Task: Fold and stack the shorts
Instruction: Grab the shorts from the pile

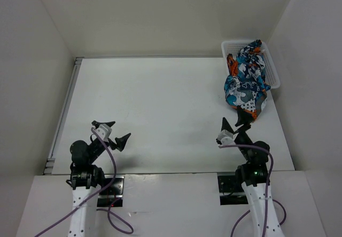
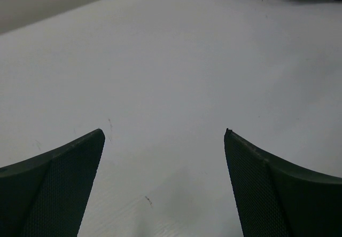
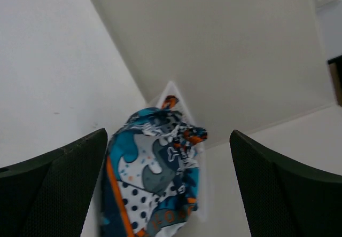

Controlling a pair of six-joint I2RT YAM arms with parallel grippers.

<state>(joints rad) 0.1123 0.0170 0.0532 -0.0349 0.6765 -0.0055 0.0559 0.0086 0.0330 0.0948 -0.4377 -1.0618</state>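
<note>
Table [image 1: 160, 114]: white top with pale walls around it; it carries everything you are working with.
Basket [image 1: 231, 47]: white mesh, in the far right corner of the table, close to the right wall.
Shorts [image 1: 247, 82]: one crumpled heap in a blue, teal, orange, white and black print. Part lies in the basket, and the rest spills over its near end onto the table.
Right claw [image 1: 234, 119]: you have it near the heap's near end, pointing at it. Your wrist view shows the cloth ahead, framed between the two fingers. The jaws are spread wide with nothing between them.
Left claw [image 1: 115, 131]: you have it over bare table at the near left, well apart from the shorts. Its jaws are also spread wide and it grips nothing.
</note>
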